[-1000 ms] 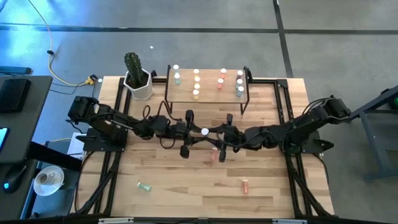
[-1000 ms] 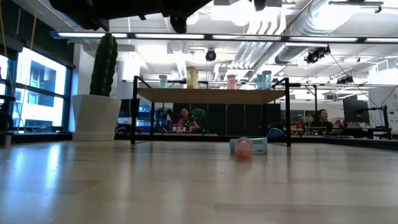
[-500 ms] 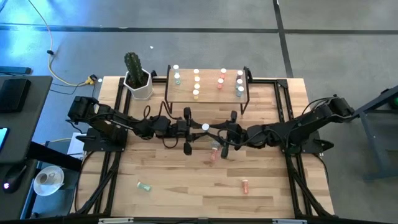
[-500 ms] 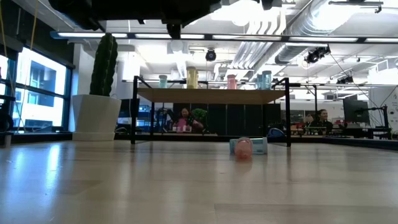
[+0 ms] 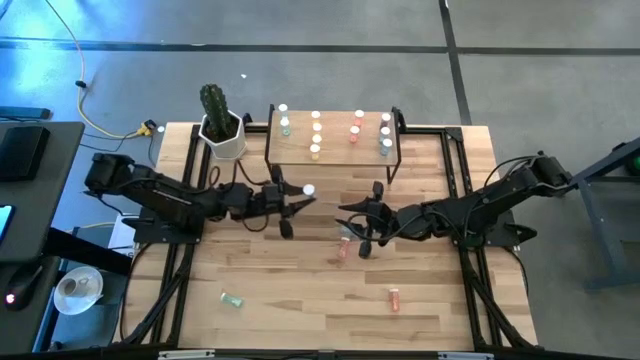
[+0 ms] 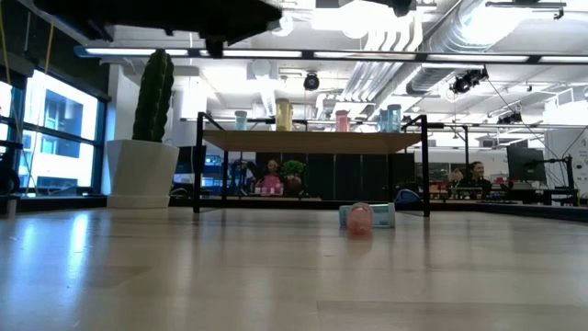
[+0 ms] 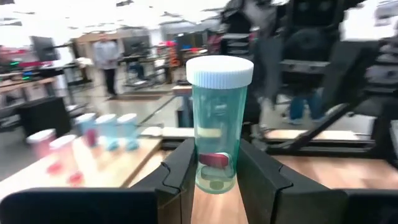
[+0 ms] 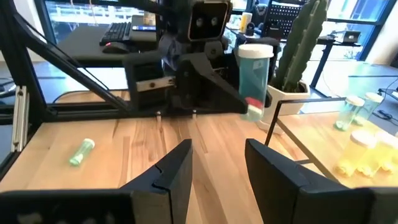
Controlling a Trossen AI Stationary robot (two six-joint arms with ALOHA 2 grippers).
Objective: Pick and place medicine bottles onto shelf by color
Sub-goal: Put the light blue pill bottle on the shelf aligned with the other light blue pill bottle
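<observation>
My left gripper (image 5: 301, 195) is at mid-table in front of the shelf, shut on a teal medicine bottle (image 7: 219, 124) with a white cap (image 5: 308, 188). My right gripper (image 5: 356, 226) hovers open just right of it, holding nothing (image 8: 217, 165). The light-wood shelf (image 5: 335, 150) stands on black legs at the far side. Rows of bottles stand on it, sorted by colour (image 5: 316, 135). A pink bottle (image 5: 345, 248), a green one (image 5: 232, 299) and another pink one (image 5: 394, 298) lie on their sides on the table. My left gripper pinches the bottle's lower body (image 7: 214, 177) between its two fingers (image 7: 180, 180), which point level from the table's left. The bottle stands upright in the hold, cap up. It is lifted clear of the table, and its upper half rises above the fingers.
A white pot with a cactus (image 5: 222, 130) stands left of the shelf at the far edge. Black frame rails (image 5: 180, 270) run along both table sides. People sit in the room beyond the shelf (image 6: 271, 175). The near half of the table holds only the loose bottles.
My left gripper has drawn back toward the table's left and far edge, away from my right gripper, and turned toward the shelf. The teal bottle went with it, upright and clear of the table. My right gripper has stayed open and nearly still.
</observation>
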